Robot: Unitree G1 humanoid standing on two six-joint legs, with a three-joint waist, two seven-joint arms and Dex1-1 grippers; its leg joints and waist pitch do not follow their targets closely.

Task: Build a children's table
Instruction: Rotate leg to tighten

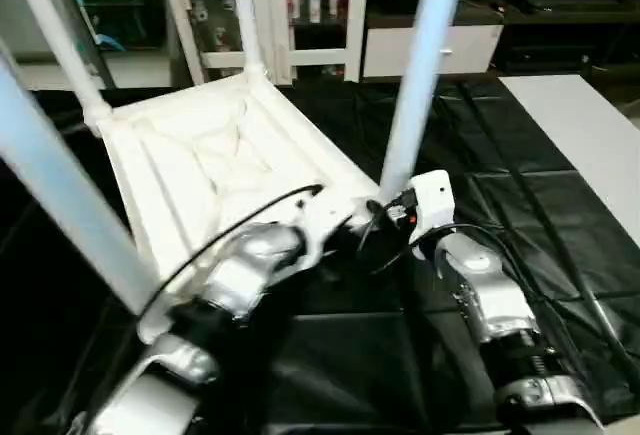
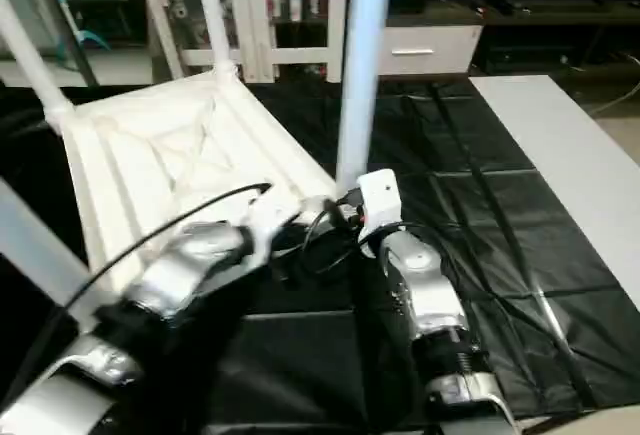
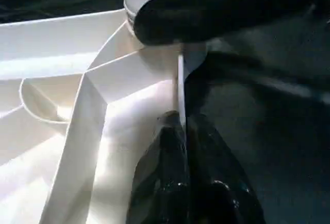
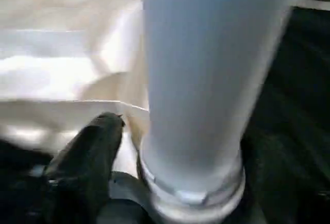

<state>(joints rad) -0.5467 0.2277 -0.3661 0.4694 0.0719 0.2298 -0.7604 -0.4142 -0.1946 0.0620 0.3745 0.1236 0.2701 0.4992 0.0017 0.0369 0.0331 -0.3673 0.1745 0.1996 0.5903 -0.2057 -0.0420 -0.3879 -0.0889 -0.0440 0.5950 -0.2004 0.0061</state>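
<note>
The children's table lies upside down on a black sheet, its ribbed white tabletop (image 1: 200, 155) facing up with several white tube legs standing in the corner sockets. My left gripper (image 3: 180, 123) is shut on the thin rim wall of the tabletop, beside the near right corner. My right gripper (image 1: 388, 213) stands open around the base of the near right leg (image 1: 420, 65), just above its socket (image 4: 191, 198). One black finger (image 4: 93, 152) sits close beside that leg (image 4: 201, 69); the other finger is hidden behind the tube.
A black sheet (image 1: 520, 205) covers the work surface. A flat white board (image 1: 590, 135) lies at the far right. A white cabinet with glass doors (image 1: 290, 15) stands behind. The near left leg (image 1: 60, 195) rises close to my left forearm.
</note>
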